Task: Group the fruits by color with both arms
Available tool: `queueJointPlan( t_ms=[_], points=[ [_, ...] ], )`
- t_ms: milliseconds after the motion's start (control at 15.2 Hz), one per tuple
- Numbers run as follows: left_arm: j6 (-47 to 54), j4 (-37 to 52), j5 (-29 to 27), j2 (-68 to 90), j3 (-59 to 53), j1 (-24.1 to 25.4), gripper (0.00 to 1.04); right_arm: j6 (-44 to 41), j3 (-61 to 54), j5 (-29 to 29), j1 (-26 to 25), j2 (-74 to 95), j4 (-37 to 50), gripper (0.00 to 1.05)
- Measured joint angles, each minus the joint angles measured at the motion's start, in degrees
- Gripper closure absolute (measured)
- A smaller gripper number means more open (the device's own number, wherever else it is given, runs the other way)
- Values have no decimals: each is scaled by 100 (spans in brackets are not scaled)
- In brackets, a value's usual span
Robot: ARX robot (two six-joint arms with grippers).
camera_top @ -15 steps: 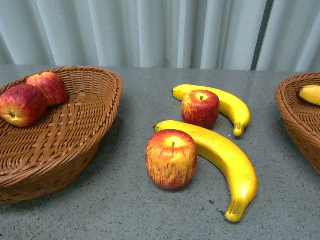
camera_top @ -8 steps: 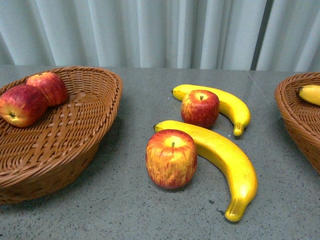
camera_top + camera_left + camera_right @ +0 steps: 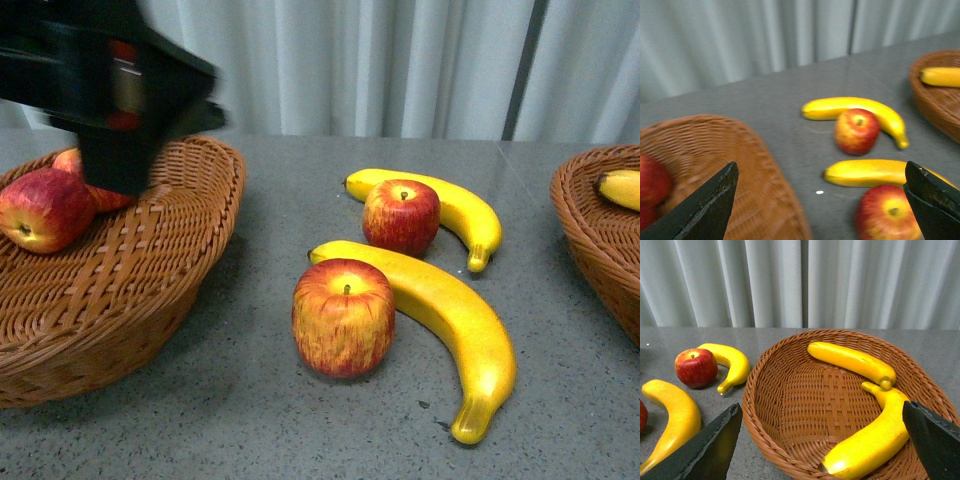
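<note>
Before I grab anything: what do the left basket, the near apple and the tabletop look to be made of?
Left basket: woven wicker or rattan, matte brown; the crossing strands are plain to see.
Near apple: probably a plastic or foam imitation with a glossy finish; the streaks look painted and the shape is squarish, though I can't be sure.
Tabletop: hard, grey and speckled with a dull finish; it could be laminate or stone.

To my left a brown woven basket (image 3: 120,330) is sitting on the grey speckled table (image 3: 250,420) I am facing. A second woven basket (image 3: 592,232) is sitting at my far right, well apart from the first and partly running out of my front view. Pale pleated curtains (image 3: 400,60) are hanging behind the table.
</note>
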Motion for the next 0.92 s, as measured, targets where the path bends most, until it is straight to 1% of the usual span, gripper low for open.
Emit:
queueJointPlan(
  t_ms=[66, 131, 262, 328, 459, 525, 591, 919],
  points=[
    [90, -179, 269, 629, 422, -284, 7, 0, 0, 0, 0, 0, 2, 7],
    [179, -251, 391, 1086, 691, -466, 7, 0, 0, 2, 0, 0, 0, 7],
    [352, -636, 483, 1818, 984, -772, 7, 0, 0, 0, 0, 0, 2, 7],
    [385, -785, 509, 2063, 1064, -839, 7, 0, 0, 0, 0, 0, 2, 7],
    [345, -1003, 389, 2406, 1322, -944, 7, 0, 0, 2, 0, 0, 2, 7],
    [339, -1056, 181, 2483, 1414, -960, 7, 0, 0, 0, 0, 0, 0, 7],
    [330, -1102, 155, 2514, 1434, -977, 7, 0, 0, 0, 0, 0, 2, 7],
    [356, -1150, 413, 2747, 1436, -1045, 7, 0, 0, 0, 0, 0, 0, 7]
  ],
)
